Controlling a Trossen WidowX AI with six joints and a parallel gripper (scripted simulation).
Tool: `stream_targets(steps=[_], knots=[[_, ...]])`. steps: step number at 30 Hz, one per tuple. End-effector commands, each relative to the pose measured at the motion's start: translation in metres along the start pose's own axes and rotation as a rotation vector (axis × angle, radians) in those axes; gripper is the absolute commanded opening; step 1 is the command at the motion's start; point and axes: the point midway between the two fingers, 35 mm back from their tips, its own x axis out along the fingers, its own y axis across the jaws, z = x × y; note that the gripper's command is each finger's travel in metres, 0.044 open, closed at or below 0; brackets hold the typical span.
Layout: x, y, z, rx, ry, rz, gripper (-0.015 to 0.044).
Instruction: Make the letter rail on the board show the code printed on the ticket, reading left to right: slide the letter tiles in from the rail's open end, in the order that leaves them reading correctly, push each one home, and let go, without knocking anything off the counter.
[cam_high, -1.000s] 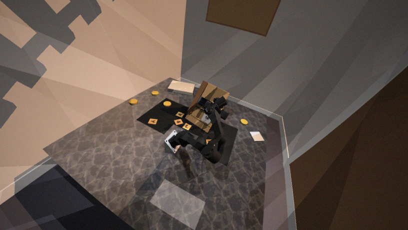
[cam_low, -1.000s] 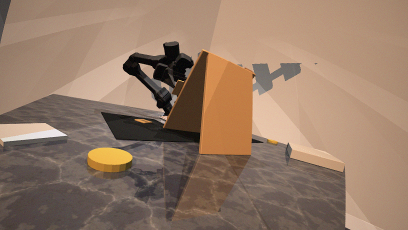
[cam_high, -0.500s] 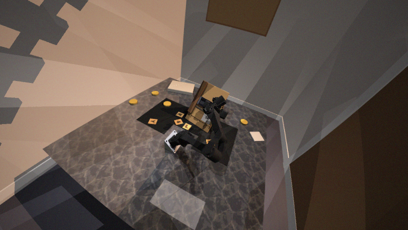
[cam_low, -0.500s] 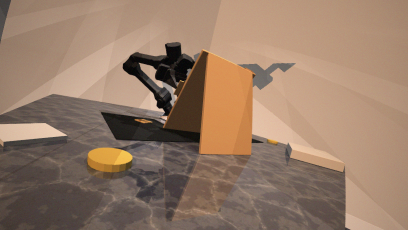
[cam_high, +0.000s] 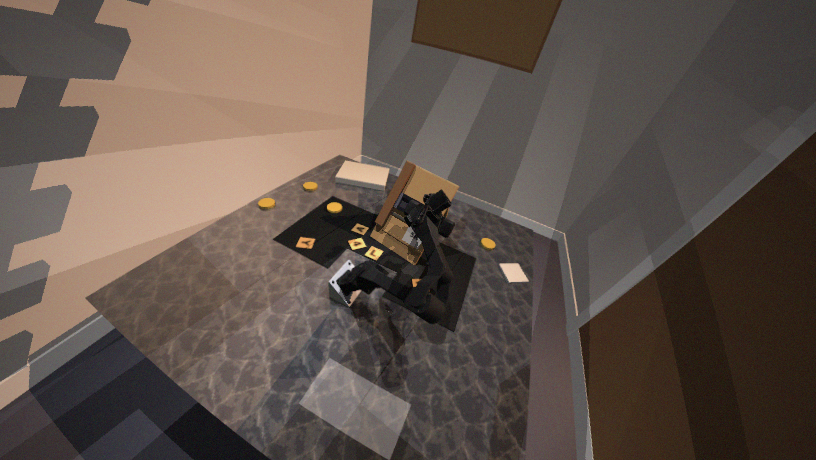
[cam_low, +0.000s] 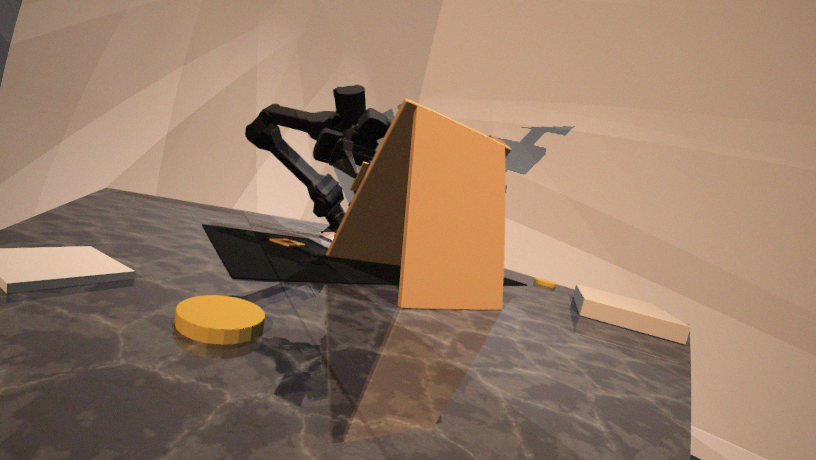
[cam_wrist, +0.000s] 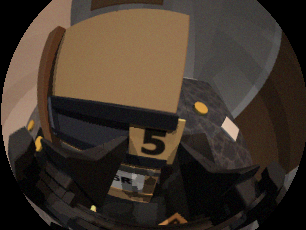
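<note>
Dark veined stone is covering the counter, where a black flat mat (cam_high: 457, 308) (cam_low: 251, 257) is lying beneath a slanted tan wooden board (cam_high: 431, 185) (cam_low: 454, 217) (cam_wrist: 120, 62). At the board's front, the black arm's gripper (cam_wrist: 153, 142) is clasping a square tan tile marked 5 (cam_wrist: 154, 142) between its fingers, the tile sitting at the right end of the dark rail (cam_wrist: 115, 114) in the wrist view. Below the rail, a pale printed ticket (cam_high: 411, 235) (cam_wrist: 131, 180) is resting on the board, partly hidden. Five loose orange letter tiles (cam_high: 305, 243) are lying on the mat beside the board.
</note>
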Motion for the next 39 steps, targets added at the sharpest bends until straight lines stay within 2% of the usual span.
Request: stream_targets(steps=[1,39], knots=[[0.0,0.001,0.0,0.005,0.002,-0.004,0.0],[0.0,0.03,-0.001,0.007,0.002,-0.004,0.0]])
